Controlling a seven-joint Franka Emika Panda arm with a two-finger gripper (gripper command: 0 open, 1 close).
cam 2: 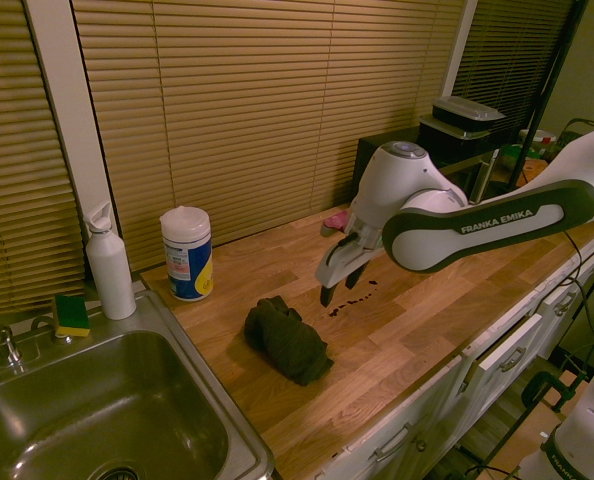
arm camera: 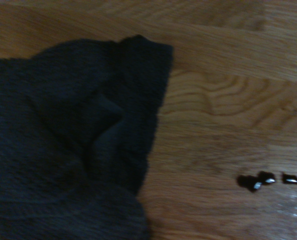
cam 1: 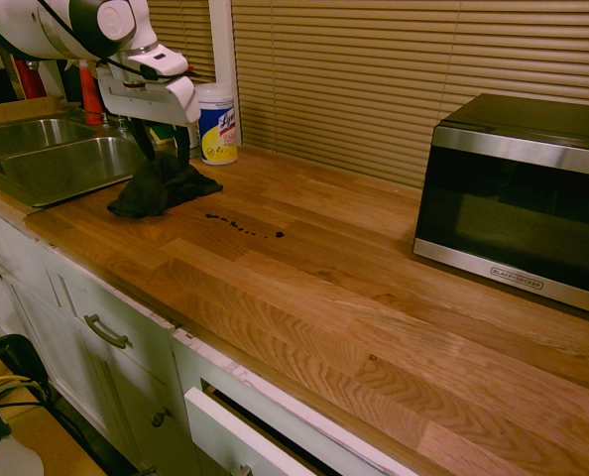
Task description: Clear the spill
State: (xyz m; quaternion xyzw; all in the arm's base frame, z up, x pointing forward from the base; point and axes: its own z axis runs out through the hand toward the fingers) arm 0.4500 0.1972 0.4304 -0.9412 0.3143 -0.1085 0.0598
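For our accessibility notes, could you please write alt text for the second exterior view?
A white robot arm holds its open gripper above a wooden countertop, between a crumpled dark cloth and a short trail of dark drops, the spill. At left are a steel sink, a green sponge, a white bottle and a wipes canister.

Readable print in the kitchen
"FRANKA EMIKA" runs along the robot arm; "Lysol" marks the wipes canister; "BLACK+DECKER" on the microwave.
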